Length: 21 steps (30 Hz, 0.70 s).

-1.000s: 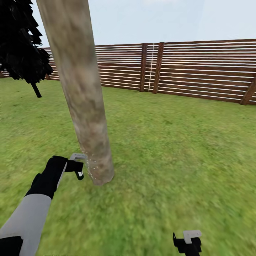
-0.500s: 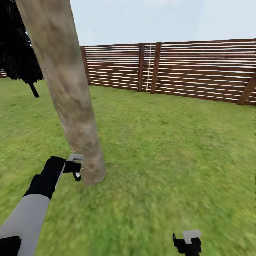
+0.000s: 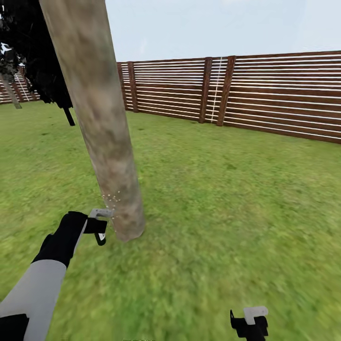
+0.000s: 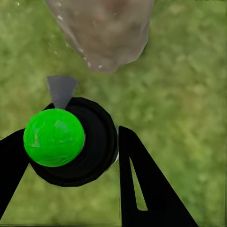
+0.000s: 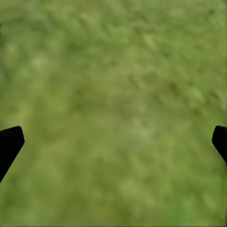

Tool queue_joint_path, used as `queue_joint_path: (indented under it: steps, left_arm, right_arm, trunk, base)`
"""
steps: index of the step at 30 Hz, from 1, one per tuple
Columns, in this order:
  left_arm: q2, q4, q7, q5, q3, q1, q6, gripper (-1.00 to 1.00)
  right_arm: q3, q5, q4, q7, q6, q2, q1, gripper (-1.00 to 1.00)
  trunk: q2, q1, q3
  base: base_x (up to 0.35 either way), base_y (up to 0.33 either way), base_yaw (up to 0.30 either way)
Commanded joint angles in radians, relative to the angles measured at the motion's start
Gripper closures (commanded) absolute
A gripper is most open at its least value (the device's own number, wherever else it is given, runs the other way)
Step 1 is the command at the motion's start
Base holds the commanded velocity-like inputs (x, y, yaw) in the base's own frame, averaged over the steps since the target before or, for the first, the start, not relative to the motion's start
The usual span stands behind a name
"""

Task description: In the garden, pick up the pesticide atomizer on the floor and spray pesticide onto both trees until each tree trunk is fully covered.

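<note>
Green grass [image 3: 222, 203] covers the floor on every side of both claws, blurred and patchy, running out to a brown slatted wooden fence [image 3: 265, 94] far beyond them under a pale sky. A thick, mottled grey-brown tree trunk [image 3: 97, 118] rises just ahead of the left claw [image 3: 100, 226], leaning slightly, its base meeting the lawn close beyond the claw's tips. A dark, slim tree [image 3: 45, 61] stands well behind the trunk, far from either claw.

The left arm reaches forward from the near left, grey at the forearm and black toward the wrist. Its claw is closed around the pesticide atomizer [image 4: 71, 142]: in the left wrist view a black round body with a bright green ball on top sits between the two black fingers [image 4: 142, 184], touching them, and a grey nozzle tip points toward the foot of the trunk [image 4: 106, 28]. Small pale droplets [image 3: 111, 199] speckle the air and bark between the nozzle and the trunk.

The right claw [image 3: 249, 322] hangs low over bare grass, well apart from the trunk and the atomizer. In the right wrist view its fingertips [image 5: 9, 144] stand wide, nothing between them.
</note>
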Motion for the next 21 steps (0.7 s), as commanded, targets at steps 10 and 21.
queue_joint_path:
  steps: [10,21]
  left_arm:
    - [-0.01,-0.001,-0.01,-0.009,0.052,-0.001,-0.001,1.0]
    - [-0.022,0.059,-0.01,-0.01,0.051,0.016,-0.003,1.0]
  right_arm:
    - [-0.005,0.011,0.001,-0.006,-0.001,0.0,0.0,-1.0]
    - [-0.004,0.011,0.001,-0.006,-0.001,0.0,0.0,-1.0]
  trunk:
    - [0.0,0.0,-0.001]
    - [0.0,0.0,-0.001]
  base:
    - [0.081,-0.273,0.113]
    - [0.091,-0.273,0.118]
